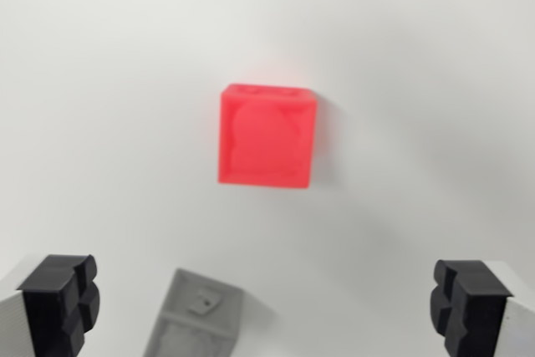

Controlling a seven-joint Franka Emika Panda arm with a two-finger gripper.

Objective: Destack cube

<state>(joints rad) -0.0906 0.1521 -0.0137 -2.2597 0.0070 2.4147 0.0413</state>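
A bright red cube [267, 135] lies on the white surface near the middle of the wrist view, seen from above and slightly blurred. Its top face has a shallow recess. Whether another cube sits under it cannot be told from this angle. My gripper [267, 307] hangs above it, open wide. One black fingertip [60, 298] shows at the wrist view's left and the other black fingertip [468, 300] at the right. Nothing is between them.
A grey block-like object [196, 323] lies at the bottom edge of the view, between the fingertips and left of centre. The white surface [418, 56] spreads all around the red cube.
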